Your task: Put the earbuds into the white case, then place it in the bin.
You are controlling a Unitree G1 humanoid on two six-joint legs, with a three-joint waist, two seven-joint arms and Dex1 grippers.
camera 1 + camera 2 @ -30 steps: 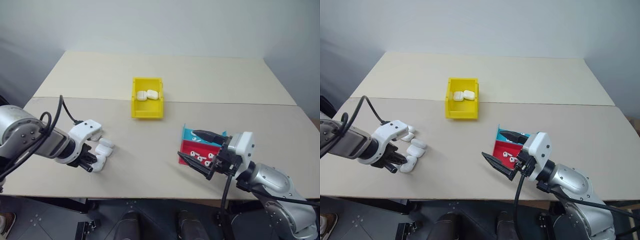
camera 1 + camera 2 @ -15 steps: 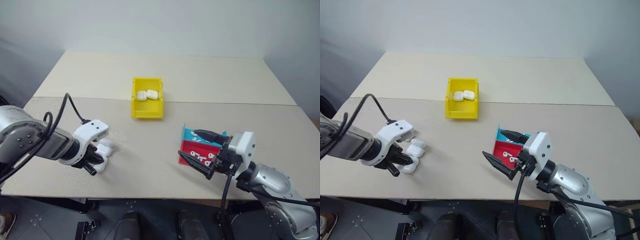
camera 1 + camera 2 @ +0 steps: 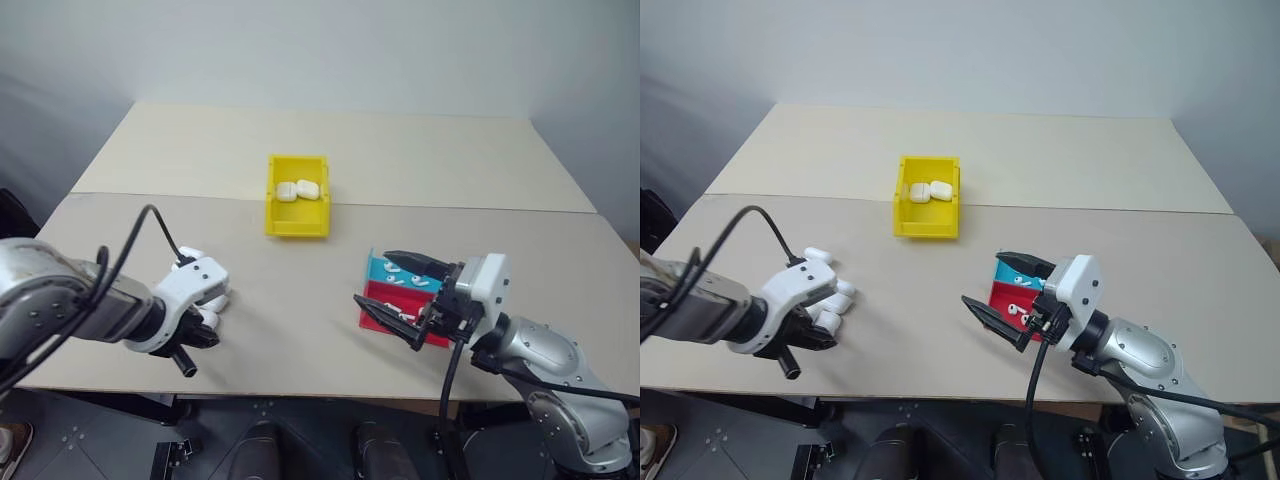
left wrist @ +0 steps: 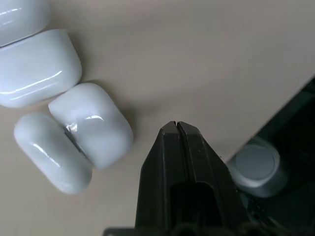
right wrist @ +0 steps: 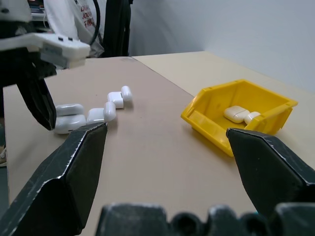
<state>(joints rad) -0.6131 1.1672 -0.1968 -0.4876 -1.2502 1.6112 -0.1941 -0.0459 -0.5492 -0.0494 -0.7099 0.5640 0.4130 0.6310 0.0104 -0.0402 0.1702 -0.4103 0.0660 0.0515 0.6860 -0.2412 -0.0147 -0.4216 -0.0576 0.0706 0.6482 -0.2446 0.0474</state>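
The left gripper (image 4: 175,129), its black fingers pressed tight together and holding nothing, points down at the beige surface (image 3: 300,320) near its front left corner, just beside a cluster of small glossy white rounded charging cases (image 4: 91,125). One of these, the white case nearest the fingertips, lies open with its lid (image 4: 51,152) folded back flat. The right gripper (image 3: 400,290) hovers spread wide and empty over the flat red tray (image 3: 1000,300) near the front right edge, where several tiny glossy white stemmed earbuds (image 3: 402,318) lie; a blue tray (image 3: 385,272) sits touching it on the far side. The small bright yellow plastic bin (image 3: 297,208) stands near the middle of the surface, well apart from both grippers, with two closed white cases (image 3: 297,190) already inside.

Risks, as I judge them: the shut left fingertips are close to the open case, so a careless sweep could shove it into its neighbours or toward the front edge, which is near. The glossy rounded shell would likely slip if pinched off-centre. The earbuds are tiny and packed close, so wide fingers may grab two or flick one off the tray. An earbud seated crooked would keep the lid from shutting before the bin.
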